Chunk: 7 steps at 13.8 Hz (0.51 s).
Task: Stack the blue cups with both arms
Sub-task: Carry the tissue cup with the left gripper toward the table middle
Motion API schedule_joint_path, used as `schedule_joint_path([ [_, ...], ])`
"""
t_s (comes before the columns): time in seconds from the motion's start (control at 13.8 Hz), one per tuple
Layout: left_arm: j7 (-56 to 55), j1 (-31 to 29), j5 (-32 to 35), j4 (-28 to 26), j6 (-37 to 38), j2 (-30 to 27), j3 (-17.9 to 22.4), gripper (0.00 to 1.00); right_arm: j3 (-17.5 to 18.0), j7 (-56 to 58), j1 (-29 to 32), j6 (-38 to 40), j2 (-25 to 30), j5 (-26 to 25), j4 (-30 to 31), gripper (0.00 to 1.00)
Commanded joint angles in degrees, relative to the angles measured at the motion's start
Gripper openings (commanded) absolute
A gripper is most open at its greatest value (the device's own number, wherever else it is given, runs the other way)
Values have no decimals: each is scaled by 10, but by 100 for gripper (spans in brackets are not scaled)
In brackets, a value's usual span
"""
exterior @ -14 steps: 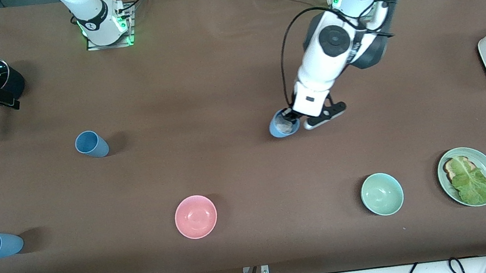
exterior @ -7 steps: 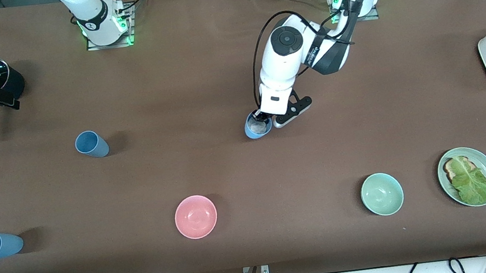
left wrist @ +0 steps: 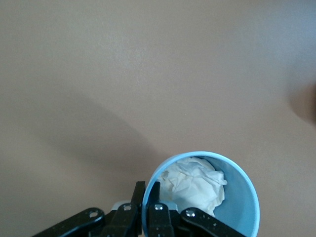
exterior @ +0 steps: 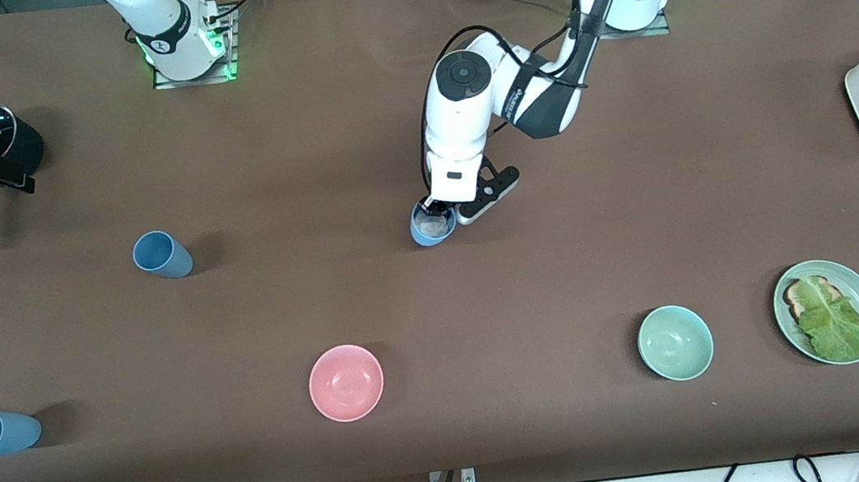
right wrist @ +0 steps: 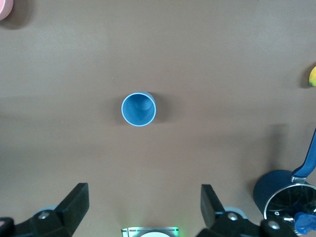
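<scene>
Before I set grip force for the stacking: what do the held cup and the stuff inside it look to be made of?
The cup in the left gripper looks like matte light-blue plastic, or perhaps glazed ceramic: thin even rim, smooth wall, no shine. The wad inside looks like crumpled white paper or tissue, with sharp creases and soft folds. The jaws pinch the cup's wall at the rim. The right gripper waits open over another cup.

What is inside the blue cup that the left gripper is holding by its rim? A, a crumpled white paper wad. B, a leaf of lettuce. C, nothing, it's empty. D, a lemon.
A: the left wrist view shows a crumpled white paper wad sitting inside the blue cup, with the left gripper pinching its rim.
</scene>
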<state>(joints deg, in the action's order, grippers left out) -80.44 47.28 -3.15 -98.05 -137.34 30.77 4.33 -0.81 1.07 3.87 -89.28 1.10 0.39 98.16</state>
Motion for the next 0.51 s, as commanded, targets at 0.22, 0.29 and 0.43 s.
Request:
schedule_joint_path([
  [0.22,-70,33,28,60,23,55,10,0,6,55,-1,18,-50,-8,-9,100],
  [0.29,-83,34,41,62,23,61,9,0,6,54,2,10,-63,-7,-7,100],
  [0.43,-114,44,58,80,23,81,9,0,6,52,2,-18,-89,-5,1,100],
])
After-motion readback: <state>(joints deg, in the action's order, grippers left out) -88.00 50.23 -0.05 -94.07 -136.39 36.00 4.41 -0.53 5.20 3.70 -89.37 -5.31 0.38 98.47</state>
